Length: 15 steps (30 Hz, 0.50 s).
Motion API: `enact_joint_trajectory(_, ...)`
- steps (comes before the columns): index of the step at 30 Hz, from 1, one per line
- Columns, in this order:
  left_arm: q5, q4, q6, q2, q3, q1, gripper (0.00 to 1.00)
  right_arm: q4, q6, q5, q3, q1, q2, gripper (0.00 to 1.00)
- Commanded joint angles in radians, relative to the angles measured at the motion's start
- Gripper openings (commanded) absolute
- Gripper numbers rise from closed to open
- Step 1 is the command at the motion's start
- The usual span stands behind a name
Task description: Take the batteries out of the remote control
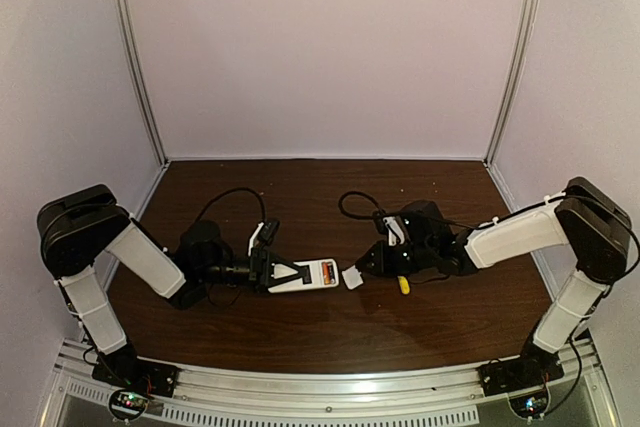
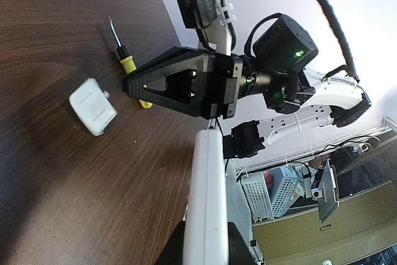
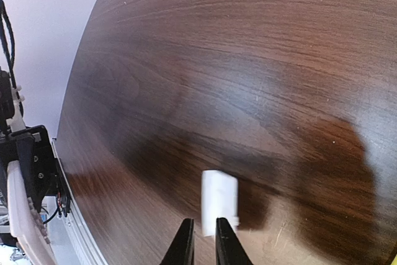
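Observation:
My left gripper (image 1: 285, 274) (image 2: 208, 249) is shut on the white remote control (image 1: 312, 278) (image 2: 208, 184), holding it level just above the table with its free end pointing right. At that end an orange-toned battery (image 1: 327, 271) shows in the open compartment; I cannot make out a second battery. My right gripper (image 1: 364, 267) (image 2: 130, 85) (image 3: 203, 240) is open and empty. It points left at the small white cover piece (image 1: 352, 278) (image 2: 93, 107) (image 3: 219, 203), which lies flat on the table just beyond its fingertips, between it and the remote.
A yellow-handled screwdriver (image 1: 403, 285) (image 2: 127, 60) lies on the wood table under the right gripper's body. Black cables (image 1: 352, 209) loop behind both wrists. Pale walls with metal rails (image 1: 140, 77) enclose the table on three sides.

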Motion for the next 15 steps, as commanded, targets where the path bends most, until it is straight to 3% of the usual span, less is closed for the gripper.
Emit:
enact_joint_trajectory(1, -0.001, 0.042, 0.024, -0.007, -0.002, 0.011, 0.0, 0.054, 0.003, -0.075, 0.029, -0.027, 0.052, 0.15)
enact_joint_trajectory(10, -0.009, 0.024, 0.036, -0.006, 0.003, 0.014, 0.0, 0.037, -0.01, -0.062, 0.012, -0.049, 0.06, 0.17)
enact_joint_trajectory(15, -0.009, 0.021, 0.04, -0.007, 0.003, 0.014, 0.0, 0.027, -0.019, -0.065, -0.005, -0.049, 0.015, 0.23)
